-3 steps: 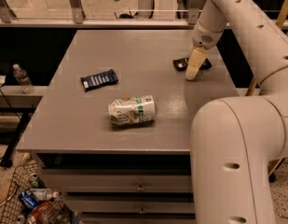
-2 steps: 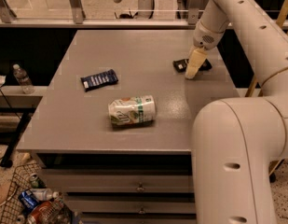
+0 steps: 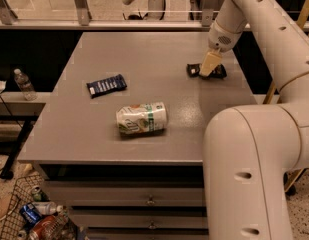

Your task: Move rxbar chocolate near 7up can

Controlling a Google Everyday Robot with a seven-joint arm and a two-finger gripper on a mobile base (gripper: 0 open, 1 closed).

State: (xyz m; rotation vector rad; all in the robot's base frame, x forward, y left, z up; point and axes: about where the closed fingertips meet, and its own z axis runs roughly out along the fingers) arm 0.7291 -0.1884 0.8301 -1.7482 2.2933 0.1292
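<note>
The rxbar chocolate (image 3: pixel 194 70) is a small dark wrapper lying flat near the table's right edge at the far side. My gripper (image 3: pixel 209 64) comes down from above right, sits directly on the bar and covers its middle. The bar's ends show on either side of it. The 7up can (image 3: pixel 141 118) is white and green and lies on its side near the table's front centre. It is well apart from the bar, to the bar's front left.
A dark blue bar wrapper (image 3: pixel 106 85) lies on the grey table (image 3: pixel 144 49) left of centre. My arm's large white body (image 3: pixel 254 174) fills the front right. A water bottle (image 3: pixel 24 84) stands on a shelf at the left, and a wire basket of litter (image 3: pixel 29 219) sits on the floor.
</note>
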